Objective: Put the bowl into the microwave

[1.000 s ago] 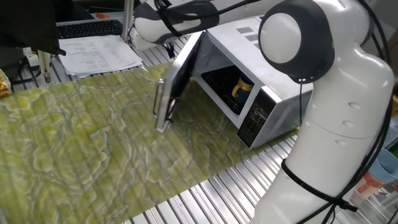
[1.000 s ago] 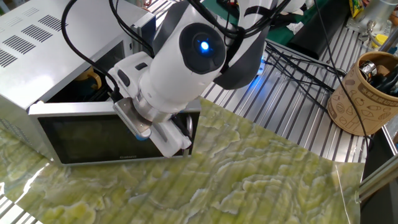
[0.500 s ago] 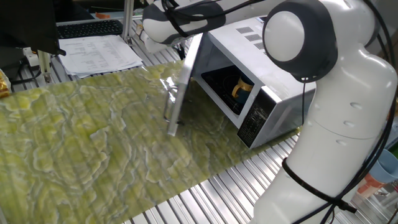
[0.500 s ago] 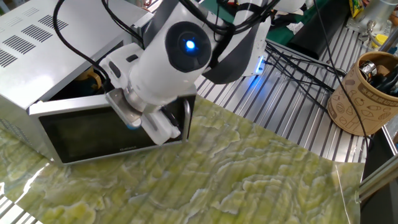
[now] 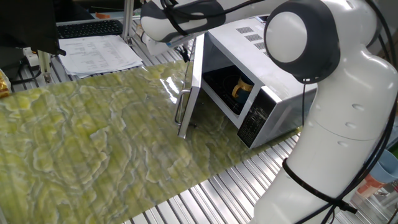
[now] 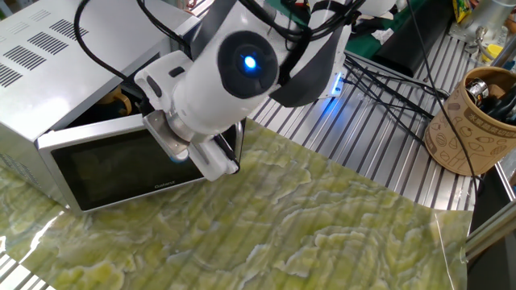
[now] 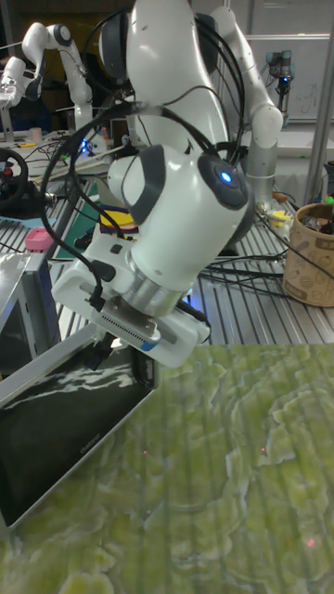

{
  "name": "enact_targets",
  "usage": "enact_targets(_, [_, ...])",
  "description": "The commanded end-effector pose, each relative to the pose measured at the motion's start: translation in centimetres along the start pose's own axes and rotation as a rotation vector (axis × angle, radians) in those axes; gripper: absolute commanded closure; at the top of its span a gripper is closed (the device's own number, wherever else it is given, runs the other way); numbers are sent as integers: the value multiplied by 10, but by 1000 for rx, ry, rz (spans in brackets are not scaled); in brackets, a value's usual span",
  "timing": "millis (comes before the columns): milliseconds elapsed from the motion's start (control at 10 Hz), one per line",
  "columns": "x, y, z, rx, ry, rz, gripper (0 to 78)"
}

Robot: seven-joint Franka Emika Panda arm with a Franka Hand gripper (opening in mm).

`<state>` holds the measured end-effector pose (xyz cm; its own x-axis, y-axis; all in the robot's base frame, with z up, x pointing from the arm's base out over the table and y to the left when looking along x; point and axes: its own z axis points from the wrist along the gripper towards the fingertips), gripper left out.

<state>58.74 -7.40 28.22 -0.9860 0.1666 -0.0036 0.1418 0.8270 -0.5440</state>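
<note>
The white microwave [image 5: 267,93] stands on the table with its dark glass door [image 5: 189,87] partly open. Inside sits the bowl [image 5: 242,89], dark with a yellow handle; in the other fixed view only a bit of the bowl [image 6: 121,101] shows through the gap above the door [image 6: 121,165]. My gripper [image 6: 211,157] is against the door's outer face near its free handle edge. In the tall fixed view the gripper [image 7: 111,348] hangs over the door's top corner. Its fingers are mostly hidden by the hand and the door.
A green marbled mat [image 5: 93,137] covers the table in front of the microwave. Papers [image 5: 99,55] and a keyboard [image 5: 87,28] lie at the far edge. A brown tool cup [image 6: 472,121] and black cables [image 6: 387,80] are on the metal slats.
The door has swung further toward the microwave's opening, and my gripper has moved with it toward the microwave. The bowl has stayed inside.
</note>
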Motion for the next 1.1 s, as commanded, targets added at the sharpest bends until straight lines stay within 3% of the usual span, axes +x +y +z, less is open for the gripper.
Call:
enact_targets(100, [1,-4,2,22,-3,-21,764])
enact_targets(300, [1,-4,2,43,35,-15,764])
enact_targets(700, [1,-4,2,56,41,-28,764])
enact_targets(800, [1,-4,2,24,49,-16,764])
enact_targets(1000, [1,-4,2,-82,107,57,764])
enact_targets(1100, [1,-4,2,-100,121,81,764])
